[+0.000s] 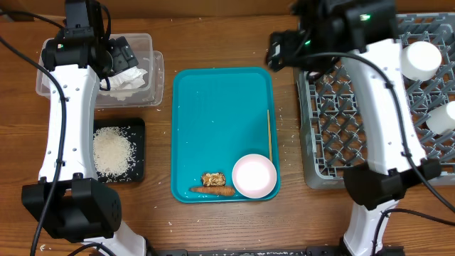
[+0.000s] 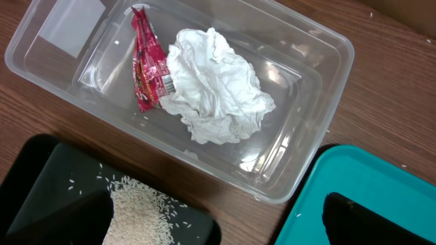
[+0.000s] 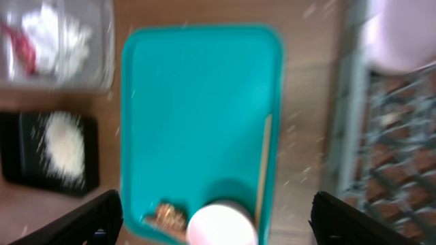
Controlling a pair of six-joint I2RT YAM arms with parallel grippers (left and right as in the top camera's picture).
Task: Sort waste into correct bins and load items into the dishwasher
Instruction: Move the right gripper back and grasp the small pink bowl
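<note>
Right pincer (image 3: 218, 214) wide apart, empty | left pincer (image 2: 204, 224) wide apart, empty, above clear tub (image 2: 320, 75)

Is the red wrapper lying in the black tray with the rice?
No, the red wrapper lies in the clear tub beside the crumpled napkin; the black tray holds only rice.

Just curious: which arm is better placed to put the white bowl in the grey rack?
Right: the bowl sits on the teal tray's right side, nearest the rack and the open right gripper.
</note>
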